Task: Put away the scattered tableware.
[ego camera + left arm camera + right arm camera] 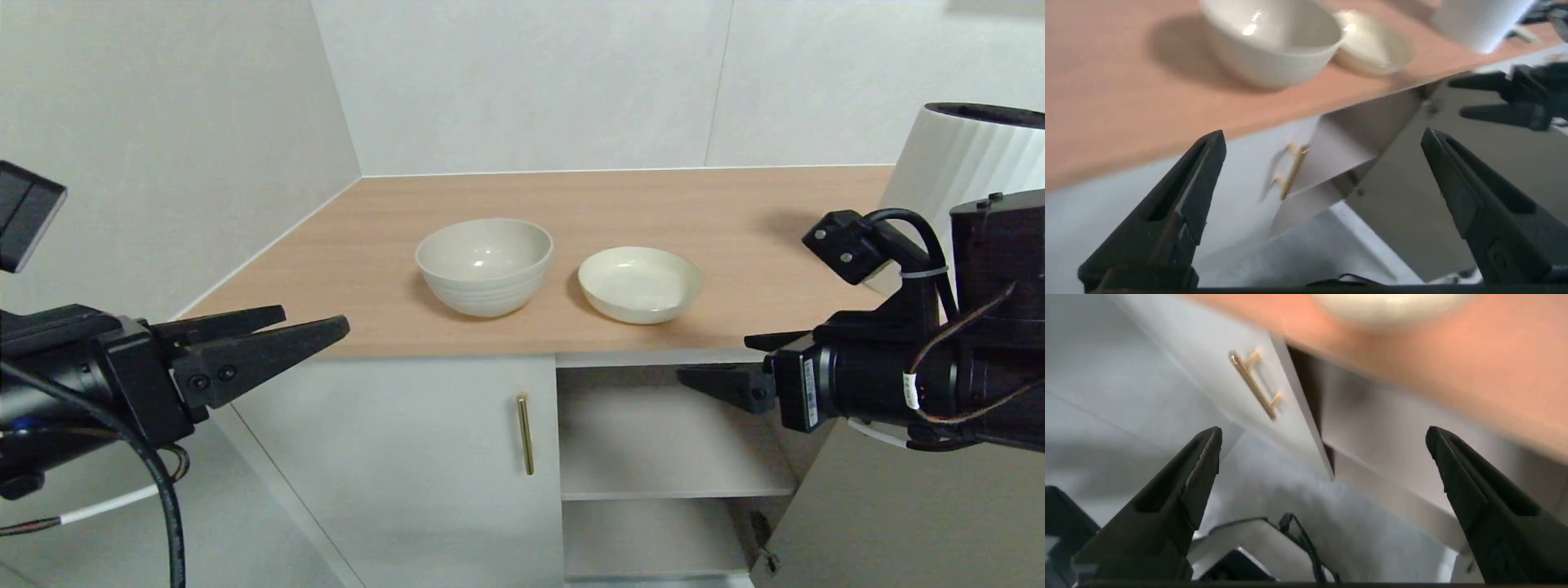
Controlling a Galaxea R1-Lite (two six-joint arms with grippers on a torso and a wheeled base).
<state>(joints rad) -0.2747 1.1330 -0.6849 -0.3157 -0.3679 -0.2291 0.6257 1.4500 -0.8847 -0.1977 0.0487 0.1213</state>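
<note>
A deep cream bowl point(484, 265) point(1274, 41) and a shallow cream bowl point(639, 283) point(1376, 45) sit side by side on the wooden counter point(735, 220), the shallow one to the right, close to the front edge. My left gripper point(314, 320) point(1323, 147) hangs open and holds nothing, in front of the counter's left end, level with its edge. Just below the edge on the right, before the open cabinet, my right gripper point(714, 358) point(1323, 445) is open too, with nothing between its fingers.
Under the counter, the left cabinet door with a gold handle point(526, 434) point(1256, 384) is closed. The right door point(882, 523) stands swung open, showing two bare shelves point(665, 441). A white ribbed cylinder point(963, 171) stands at the counter's right end. Walls close the left and back.
</note>
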